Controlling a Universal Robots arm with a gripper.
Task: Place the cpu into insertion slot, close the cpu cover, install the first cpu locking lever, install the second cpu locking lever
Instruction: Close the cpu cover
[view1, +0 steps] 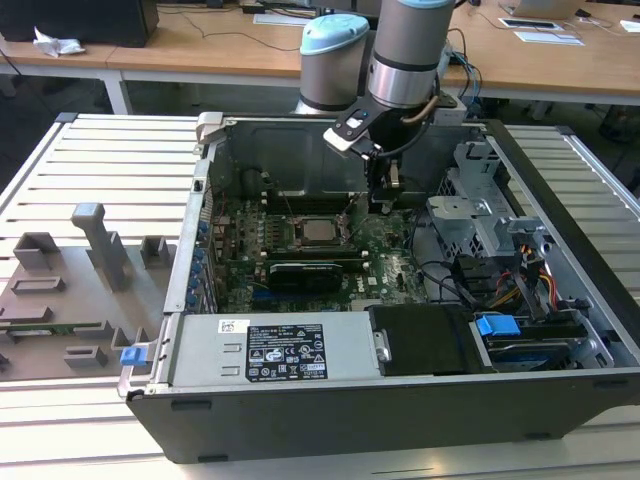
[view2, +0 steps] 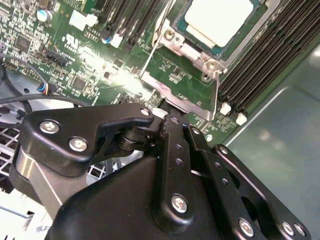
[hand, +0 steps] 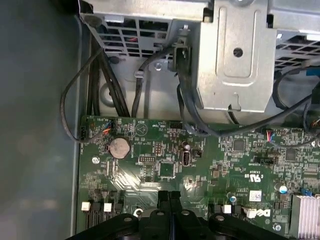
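My pincer (hand: 170, 196) is clenched empty, just beside the edge of the cpu cover (view2: 178, 98). In the exterior view the cpu (view1: 320, 231) lies at eight o'clock from it, the drive cage (view1: 478, 215) at three.

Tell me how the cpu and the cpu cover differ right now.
The cpu has a solid pale top; the cpu cover is a frame with an open window, through which the green board shows. The cpu lies flat and seated; the cpu cover is swung open beside it, not over it, and looks tilted up. Both are squarish, silvery metal.
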